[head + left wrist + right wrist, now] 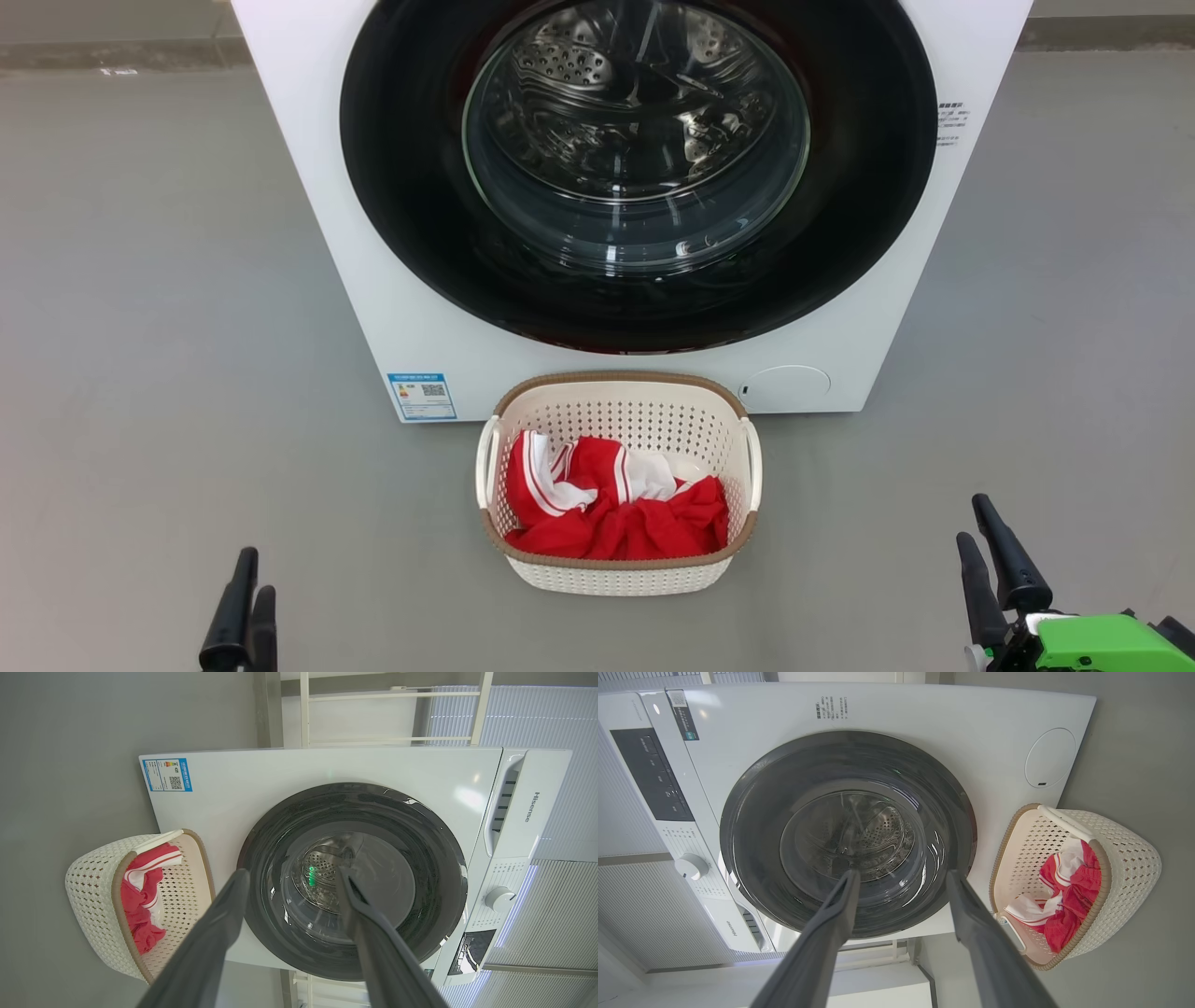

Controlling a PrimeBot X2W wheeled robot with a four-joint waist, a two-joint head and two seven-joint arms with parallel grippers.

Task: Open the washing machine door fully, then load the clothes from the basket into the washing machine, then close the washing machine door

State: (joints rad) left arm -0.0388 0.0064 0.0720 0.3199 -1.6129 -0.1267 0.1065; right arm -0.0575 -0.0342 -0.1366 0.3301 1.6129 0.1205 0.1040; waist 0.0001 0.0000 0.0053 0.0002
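washing machine door (638,168) shut, clothes (616,509) in basket (619,569)

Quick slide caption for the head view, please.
Washing machine door shut, clothes in basket before it; left gripper and right gripper open, low.

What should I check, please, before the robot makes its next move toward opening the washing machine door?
1. The washing machine door is open: not ok, it sits shut against the washing machine.
2. The left jaws are apart and empty: ok.
3. The right jaws are apart and empty: ok.
4. The clothes are all inside the basket: ok.
5. The basket is out of the door's swing: cannot tell; it stands on the floor right in front of the machine, below the door.
6. Where to grip the door: cannot tell; its black rim looks smooth where seen.
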